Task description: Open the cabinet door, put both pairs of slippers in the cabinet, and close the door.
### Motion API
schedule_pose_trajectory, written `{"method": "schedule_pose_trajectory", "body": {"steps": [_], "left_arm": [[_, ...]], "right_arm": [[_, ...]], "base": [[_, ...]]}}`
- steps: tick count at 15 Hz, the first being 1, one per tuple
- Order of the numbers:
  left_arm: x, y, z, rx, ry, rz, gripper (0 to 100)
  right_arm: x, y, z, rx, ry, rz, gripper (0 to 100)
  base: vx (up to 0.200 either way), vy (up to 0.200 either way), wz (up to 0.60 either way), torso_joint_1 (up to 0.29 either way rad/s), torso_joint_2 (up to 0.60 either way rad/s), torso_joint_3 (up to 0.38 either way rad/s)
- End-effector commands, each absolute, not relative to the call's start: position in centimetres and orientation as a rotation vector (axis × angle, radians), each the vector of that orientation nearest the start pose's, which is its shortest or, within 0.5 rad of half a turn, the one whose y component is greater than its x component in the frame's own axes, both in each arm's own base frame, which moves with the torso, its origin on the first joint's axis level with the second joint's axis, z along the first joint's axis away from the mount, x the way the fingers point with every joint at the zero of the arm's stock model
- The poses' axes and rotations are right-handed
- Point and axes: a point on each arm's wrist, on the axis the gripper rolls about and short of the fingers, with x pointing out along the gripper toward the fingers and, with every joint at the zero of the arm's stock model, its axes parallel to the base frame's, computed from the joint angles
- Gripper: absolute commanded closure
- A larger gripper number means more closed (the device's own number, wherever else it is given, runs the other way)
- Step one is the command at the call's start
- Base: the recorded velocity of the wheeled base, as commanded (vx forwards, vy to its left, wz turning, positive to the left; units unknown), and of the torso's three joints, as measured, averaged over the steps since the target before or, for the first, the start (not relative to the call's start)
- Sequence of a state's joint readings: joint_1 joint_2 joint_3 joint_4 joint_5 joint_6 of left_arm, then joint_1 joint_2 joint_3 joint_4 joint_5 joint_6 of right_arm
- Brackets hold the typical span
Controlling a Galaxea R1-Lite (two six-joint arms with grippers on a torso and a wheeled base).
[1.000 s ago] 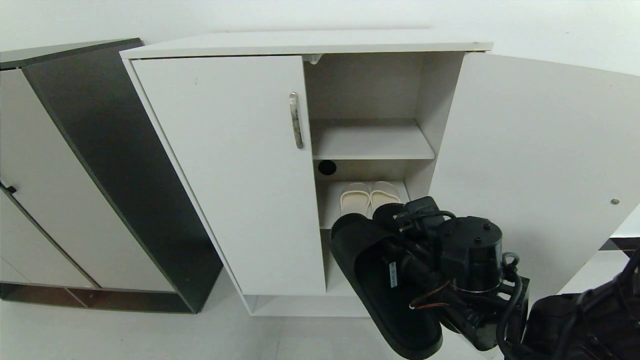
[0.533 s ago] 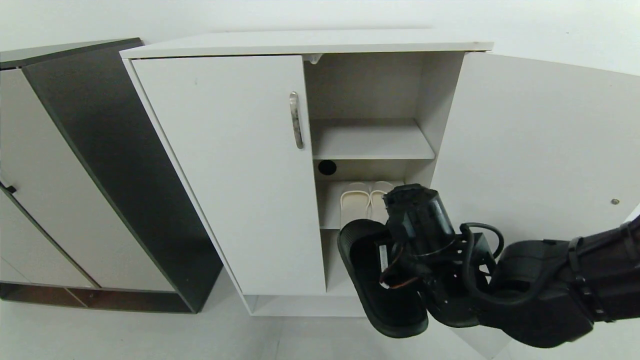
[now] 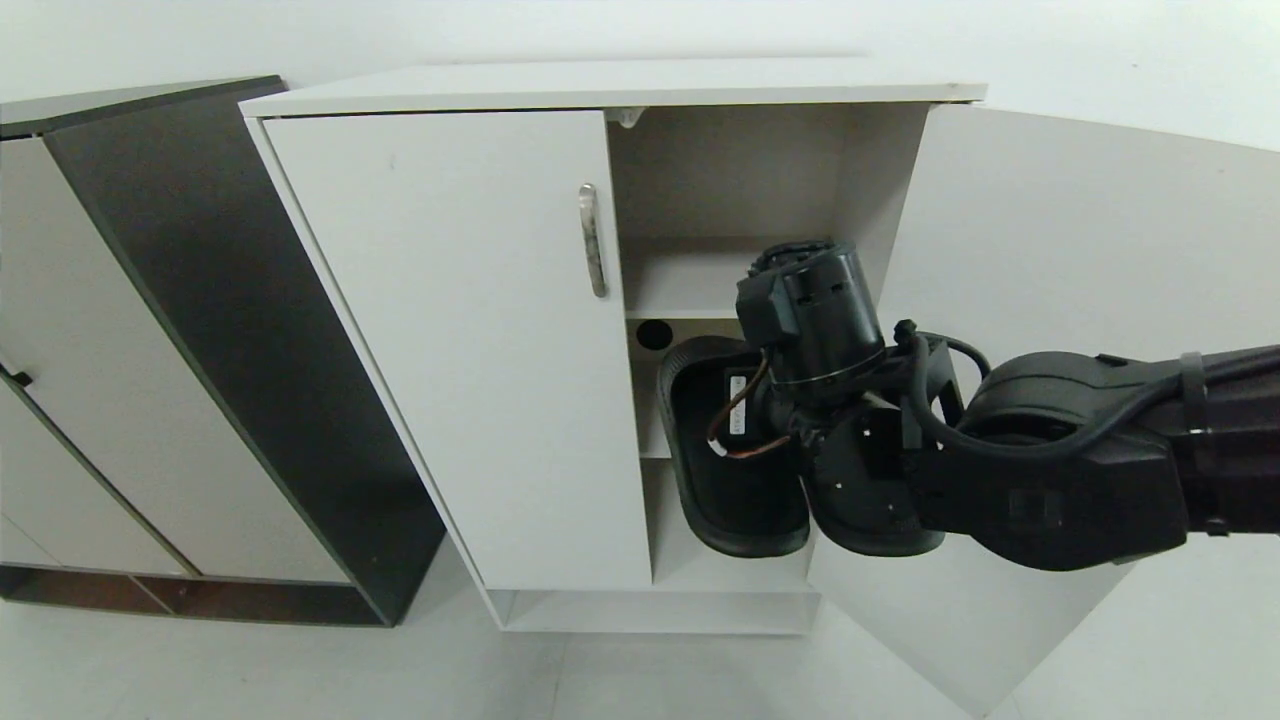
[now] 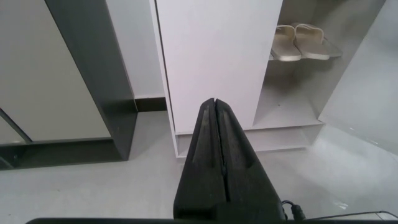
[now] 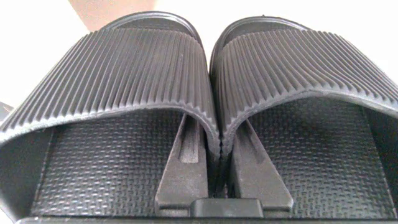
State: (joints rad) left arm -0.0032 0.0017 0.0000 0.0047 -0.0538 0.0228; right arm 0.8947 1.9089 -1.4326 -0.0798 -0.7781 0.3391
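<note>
The white cabinet (image 3: 600, 86) has its right door (image 3: 1050, 250) swung open and its left door (image 3: 470, 330) closed. My right gripper (image 5: 214, 134) is shut on the pair of black slippers (image 3: 725, 500), pinching the two ribbed straps (image 5: 149, 68) together. It holds them at the cabinet opening, level with the middle shelf. A pair of white slippers (image 4: 305, 42) lies on the middle shelf inside. My left gripper (image 4: 215, 106) is shut on nothing, well above the floor in front of the closed door.
A dark grey cabinet (image 3: 200, 300) stands a little way from the white one's left side. The metal handle (image 3: 592, 240) on the closed door is next to the opening. The upper shelf (image 3: 680, 280) and bottom compartment (image 4: 283, 109) are bare. Pale floor (image 3: 300, 670) lies in front.
My right arm has lifted the black slippers from low in front of the cabinet up and forward to the opening, so they now cover the white slippers in the head view.
</note>
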Motion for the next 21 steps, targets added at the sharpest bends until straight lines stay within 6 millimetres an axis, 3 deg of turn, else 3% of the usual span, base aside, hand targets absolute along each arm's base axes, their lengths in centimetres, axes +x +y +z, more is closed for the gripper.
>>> {"method": "schedule_pose_trajectory", "body": {"steps": [1,12,21], "left_arm": [[-2.3,-0.1,7.5,0.023,0.005,-0.057,100],[-2.3,-0.1,7.5,0.023,0.005,-0.057,100],[-2.3,-0.1,7.5,0.023,0.005,-0.057,100]], "right_arm": [[25.2,28.6,23.8,0.041,0.263,0.070,100],[25.4,28.4,24.7,0.038,0.207,0.078,100],[25.6,28.4,24.8,0.033,0.204,0.074,100]], "base": [[0.000,0.000,0.00,0.000,0.00,0.000],[0.000,0.000,0.00,0.000,0.00,0.000],[0.200,0.000,0.00,0.000,0.00,0.005]]}}
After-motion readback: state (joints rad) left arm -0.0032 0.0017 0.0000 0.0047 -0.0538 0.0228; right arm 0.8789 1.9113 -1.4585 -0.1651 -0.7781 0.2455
